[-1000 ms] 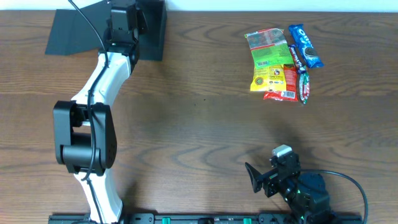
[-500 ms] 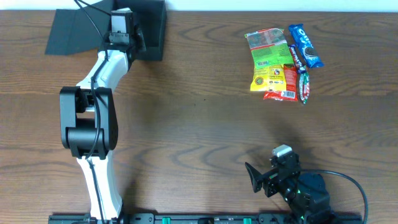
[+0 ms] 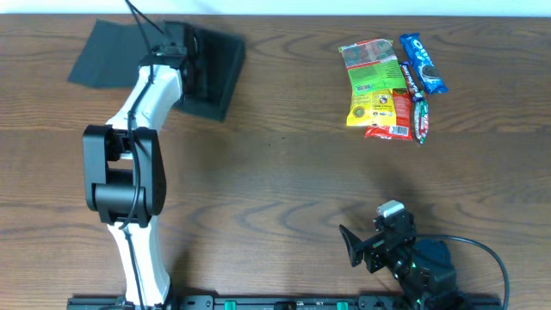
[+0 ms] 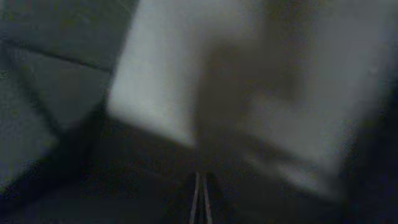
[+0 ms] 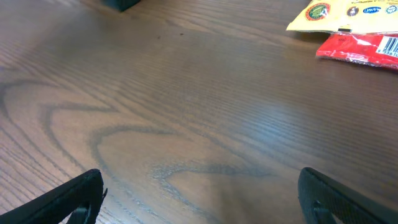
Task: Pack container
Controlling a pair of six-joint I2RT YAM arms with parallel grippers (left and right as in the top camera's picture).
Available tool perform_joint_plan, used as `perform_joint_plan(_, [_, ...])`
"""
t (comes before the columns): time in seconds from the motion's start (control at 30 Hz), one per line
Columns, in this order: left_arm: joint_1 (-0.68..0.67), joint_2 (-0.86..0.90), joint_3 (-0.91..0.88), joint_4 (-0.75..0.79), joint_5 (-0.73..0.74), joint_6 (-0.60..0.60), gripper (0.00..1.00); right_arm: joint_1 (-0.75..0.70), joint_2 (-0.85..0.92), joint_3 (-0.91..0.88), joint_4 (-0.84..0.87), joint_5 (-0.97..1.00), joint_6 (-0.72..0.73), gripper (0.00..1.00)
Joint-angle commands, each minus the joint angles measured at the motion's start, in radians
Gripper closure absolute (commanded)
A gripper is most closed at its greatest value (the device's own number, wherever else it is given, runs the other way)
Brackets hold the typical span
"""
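Note:
The container (image 3: 219, 73) is a dark square box at the back left, turned at an angle, with its flap lid (image 3: 108, 56) lying open to the left. My left gripper (image 3: 185, 65) reaches into it and is shut on its wall. The left wrist view is dark and blurred: it shows the box's inside (image 4: 56, 99) and the closed fingers (image 4: 200, 205) as a thin pair of lines. My right gripper (image 3: 355, 245) is open and empty near the front edge, its fingers wide apart over bare wood (image 5: 202, 199).
Snack packets lie at the back right: a green-yellow packet (image 3: 372, 82), a blue Oreo packet (image 3: 422, 63), a red packet (image 3: 394, 116) and a dark bar (image 3: 416, 99). The yellow (image 5: 336, 15) and red (image 5: 360, 50) packets show in the right wrist view.
The container has slid away from the back edge toward the front and turned clockwise, moving with my left gripper. The right arm has not moved.

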State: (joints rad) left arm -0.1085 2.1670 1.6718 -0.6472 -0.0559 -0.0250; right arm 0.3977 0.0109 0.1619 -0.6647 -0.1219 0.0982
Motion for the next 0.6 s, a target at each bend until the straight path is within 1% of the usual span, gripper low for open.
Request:
perform_joint_plan(0.0, [-0.03,-0.037,-0.011,-0.089,0.003,0.015,0.94,0.01,-0.005,-0.003,-0.001,0.01,-0.01,0.01])
perform_joint_plan(0.07, [-0.05,-0.038,-0.012,-0.182,-0.004,0.014,0.95,0.01,-0.005,-0.003,-0.001,0.01,-0.01,0.01])
perform_joint_plan(0.17, [-0.071,-0.04,-0.012,-0.238,-0.004,0.014,0.94,0.01,-0.005,-0.003,-0.001,0.01,-0.01,0.01])
perform_joint_plan(0.33, [-0.095,-0.103,0.012,-0.181,-0.003,0.009,0.94,0.01,-0.005,-0.003,-0.001,0.01,-0.01,0.01])
perform_joint_plan(0.43, [-0.103,-0.167,0.026,-0.073,-0.001,-0.055,0.93,0.01,-0.005,-0.003,-0.001,0.01,-0.01,0.01])
perform_joint_plan(0.47, [-0.104,-0.186,0.026,-0.024,0.009,-0.095,0.84,0.01,-0.005,-0.003,-0.001,0.01,-0.01,0.01])
perform_joint_plan(0.5, [-0.104,-0.204,0.026,0.045,0.045,-0.15,0.54,0.01,-0.005,-0.003,-0.001,0.01,-0.01,0.01])
perform_joint_plan(0.53, [-0.104,-0.212,0.026,0.09,0.088,-0.179,0.2,0.01,-0.005,-0.003,-0.001,0.01,-0.01,0.01])
perform_joint_plan(0.57, [-0.104,-0.216,0.026,0.134,0.153,-0.192,0.05,0.01,-0.005,-0.003,-0.001,0.01,-0.01,0.01])
